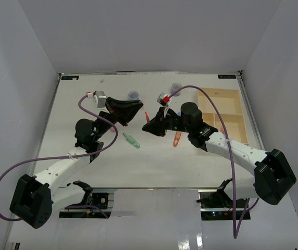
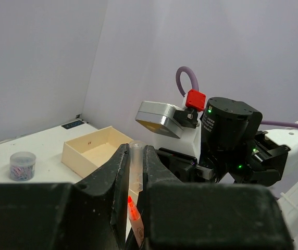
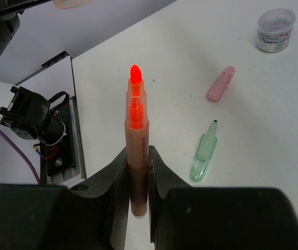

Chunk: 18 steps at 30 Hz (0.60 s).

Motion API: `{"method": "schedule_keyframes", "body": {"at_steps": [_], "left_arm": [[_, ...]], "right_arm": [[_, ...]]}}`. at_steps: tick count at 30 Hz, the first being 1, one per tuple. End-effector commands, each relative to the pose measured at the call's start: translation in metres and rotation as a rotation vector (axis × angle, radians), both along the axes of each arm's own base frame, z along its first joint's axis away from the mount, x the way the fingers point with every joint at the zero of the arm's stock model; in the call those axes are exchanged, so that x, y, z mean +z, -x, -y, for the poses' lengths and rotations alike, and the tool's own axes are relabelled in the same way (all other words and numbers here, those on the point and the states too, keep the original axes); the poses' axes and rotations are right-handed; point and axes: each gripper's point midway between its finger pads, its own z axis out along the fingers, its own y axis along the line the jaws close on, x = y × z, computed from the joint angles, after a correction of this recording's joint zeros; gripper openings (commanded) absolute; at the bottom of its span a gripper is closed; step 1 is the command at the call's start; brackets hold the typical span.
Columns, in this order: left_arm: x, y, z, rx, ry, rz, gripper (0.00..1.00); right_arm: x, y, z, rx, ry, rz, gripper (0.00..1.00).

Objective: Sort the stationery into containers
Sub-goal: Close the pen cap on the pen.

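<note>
When you look down from the top camera, both arms meet over the middle of the tabletop (image 1: 154,161): the left gripper (image 1: 137,108) and the right gripper (image 1: 148,124) stand nose to nose with a red-orange marker (image 1: 146,115) between them. A green marker (image 1: 132,140) and an orange marker (image 1: 176,138) lie loose nearby, and the wooden tray (image 1: 219,101) sits well apart at the right. Your left wrist view shows that gripper closed on a clear tube-like piece (image 2: 136,156), likely a cap; a red tip shows lower in the gap, but you cannot tell whether they touch. Your right wrist view shows that gripper clamped on the red-orange marker's barrel, its bare tip pointing away from the fingers. You appear to be capping this marker before sorting it. Next, line the tip up with the cap's mouth, press it home, let go with the left side, then carry the marker to a tray compartment.
</note>
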Motion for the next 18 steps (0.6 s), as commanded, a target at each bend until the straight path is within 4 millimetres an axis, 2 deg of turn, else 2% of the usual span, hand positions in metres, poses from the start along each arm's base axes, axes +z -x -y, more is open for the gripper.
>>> {"method": "schedule_keyframes", "body": {"at_steps": [1,18], "left_arm": [[0.007,0.006,-0.003,-0.014,0.028,0.02,0.0],[-0.001,0.002,0.0,-0.039,0.056,-0.043,0.0]], "right_arm": [[0.04,-0.002,-0.007,0.015,-0.087,0.096,0.08],[0.056,0.008,-0.012,0.065,-0.134,0.166,0.08]]}}
